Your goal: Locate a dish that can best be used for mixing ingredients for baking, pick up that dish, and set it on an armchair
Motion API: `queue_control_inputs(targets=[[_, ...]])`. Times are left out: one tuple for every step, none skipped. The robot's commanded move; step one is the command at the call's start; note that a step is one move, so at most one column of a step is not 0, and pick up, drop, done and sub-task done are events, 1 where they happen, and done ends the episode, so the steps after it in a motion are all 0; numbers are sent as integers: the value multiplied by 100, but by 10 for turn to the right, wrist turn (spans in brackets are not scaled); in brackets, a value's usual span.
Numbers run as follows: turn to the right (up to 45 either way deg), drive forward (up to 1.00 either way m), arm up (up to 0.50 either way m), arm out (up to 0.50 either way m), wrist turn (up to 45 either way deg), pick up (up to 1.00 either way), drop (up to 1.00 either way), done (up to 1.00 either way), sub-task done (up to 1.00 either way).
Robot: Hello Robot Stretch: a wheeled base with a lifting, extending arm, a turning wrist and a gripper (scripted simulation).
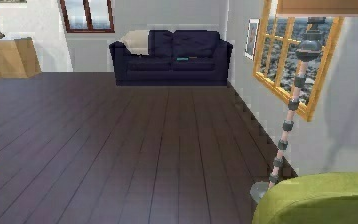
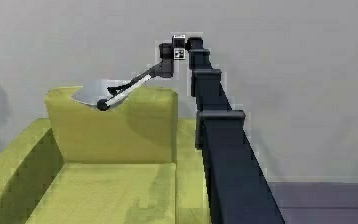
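The arm point(image 2: 225, 135) has its jaws by a grey shape point(image 2: 92, 93) at the armchair point(image 2: 107, 160).

Your arm point(image 2: 222, 130): dark bar, stretched well out; wrist point(image 2: 179, 50): at its far end; gripper point(image 2: 109, 102): slanting down toward the arm side view's left.

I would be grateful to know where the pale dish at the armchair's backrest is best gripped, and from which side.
Probably its rim, from the arm side view's right. The pale dish looks shallow and wide, so its thin edge suits the hand better than the body would, and the hand lies toward that edge, by the top of the armchair backrest. Whether it holds the dish I cannot tell.
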Motion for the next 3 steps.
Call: queue_control_inputs(targets=[[0,0,-34,0,0,0,0,0,0],[0,0,-32,0,0,0,0,0,0],[0,0,0,0,0,0,100,0,0]])
